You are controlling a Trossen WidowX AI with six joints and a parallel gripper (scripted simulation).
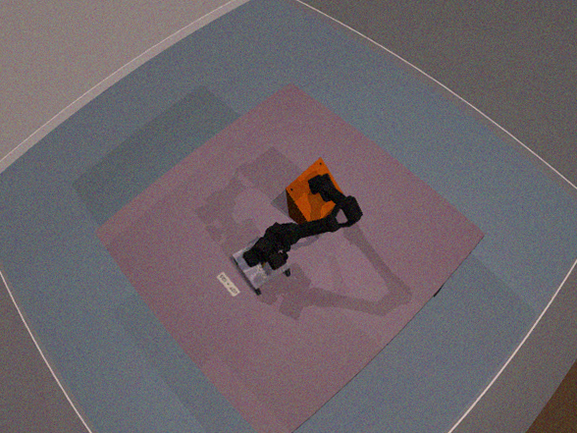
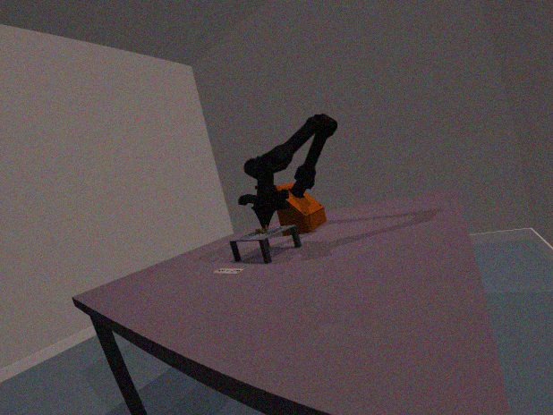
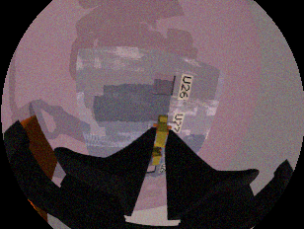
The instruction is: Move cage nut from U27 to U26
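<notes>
The rail plate [image 1: 253, 276] [image 2: 280, 230] [image 3: 120, 74] stands on short dark legs on the table. My gripper [image 2: 265, 228] [image 3: 162, 129] points down at the plate, its fingers shut on a yellow cage nut [image 3: 163, 120] beside the U27 label [image 3: 179, 122]. The square hole U26 [image 3: 163, 87] is empty, just beyond the nut in the wrist view. Another yellow nut [image 3: 157, 154] shows between the fingers, farther back. The fingers hide most of hole U27, and whether the held nut is seated or raised cannot be told.
The orange box [image 1: 301, 204] [image 2: 301, 220] [image 3: 41, 148] stands behind the plate at the arm's base. A small white label card [image 1: 228, 283] [image 2: 228, 271] lies on the pink table [image 1: 210, 335] [image 2: 340, 304] beside the plate. The arm's shadow falls across the table.
</notes>
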